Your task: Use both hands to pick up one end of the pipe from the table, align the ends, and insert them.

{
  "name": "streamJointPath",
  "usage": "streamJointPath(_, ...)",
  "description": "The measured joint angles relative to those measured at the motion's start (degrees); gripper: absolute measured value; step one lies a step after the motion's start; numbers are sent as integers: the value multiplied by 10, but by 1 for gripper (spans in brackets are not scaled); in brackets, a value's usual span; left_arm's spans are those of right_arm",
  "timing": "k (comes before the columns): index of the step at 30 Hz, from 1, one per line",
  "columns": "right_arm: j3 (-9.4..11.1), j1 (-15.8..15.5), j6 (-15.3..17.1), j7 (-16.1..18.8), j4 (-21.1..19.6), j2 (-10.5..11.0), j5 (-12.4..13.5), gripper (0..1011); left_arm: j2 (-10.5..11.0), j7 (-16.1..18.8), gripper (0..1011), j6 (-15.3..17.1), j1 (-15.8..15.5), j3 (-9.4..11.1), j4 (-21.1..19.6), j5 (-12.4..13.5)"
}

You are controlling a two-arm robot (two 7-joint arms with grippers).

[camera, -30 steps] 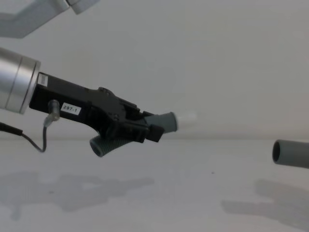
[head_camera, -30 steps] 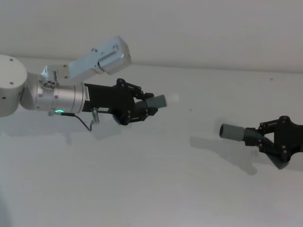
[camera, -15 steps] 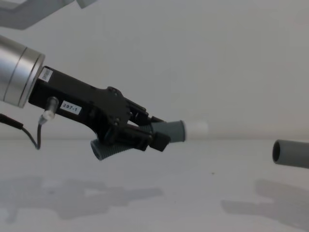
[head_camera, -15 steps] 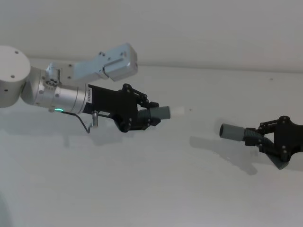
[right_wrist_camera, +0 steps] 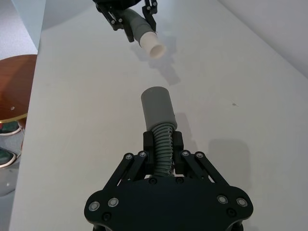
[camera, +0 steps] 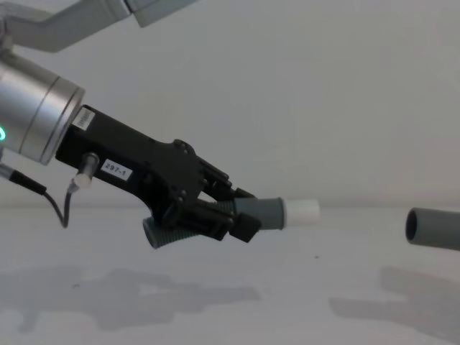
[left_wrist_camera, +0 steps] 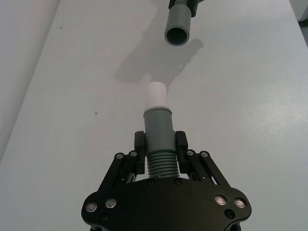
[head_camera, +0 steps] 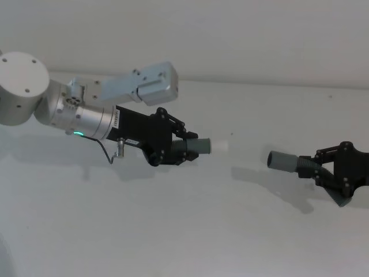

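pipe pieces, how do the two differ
The left piece, in the left gripper, ends in a narrow white stub; the right piece, in the right gripper, ends in a wider open grey mouth. The left piece's end sits slightly higher than the right piece's. Both are grey and ribbed.

Left gripper (head_camera: 183,149): airborne, aimed right, fingers clamped on curved pipe (head_camera: 200,146); silver wrist (head_camera: 92,121), green ring lit. Right gripper (head_camera: 314,168): low at right edge, aimed left, clamped on elbow pipe (head_camera: 281,160).
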Motion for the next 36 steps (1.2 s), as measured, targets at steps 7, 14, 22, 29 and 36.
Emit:
streamJointPath(7,0,0,0,0,0,0,0,212,-9,-4,364,-3,-12,12,11,6)
streamJointPath(14,0,0,0,0,0,0,0,212,-19,-6,364,-6,-22,23,24,10)
streamJointPath(22,0,0,0,0,0,0,0,212,-30,-6,364,-10,-33,34,37,13)
streamJointPath(29,0,0,0,0,0,0,0,212,-41,-9,364,-14,-44,44,49,15)
streamJointPath(36,0,0,0,0,0,0,0,212,-51,-14,364,-20,-55,53,60,16)
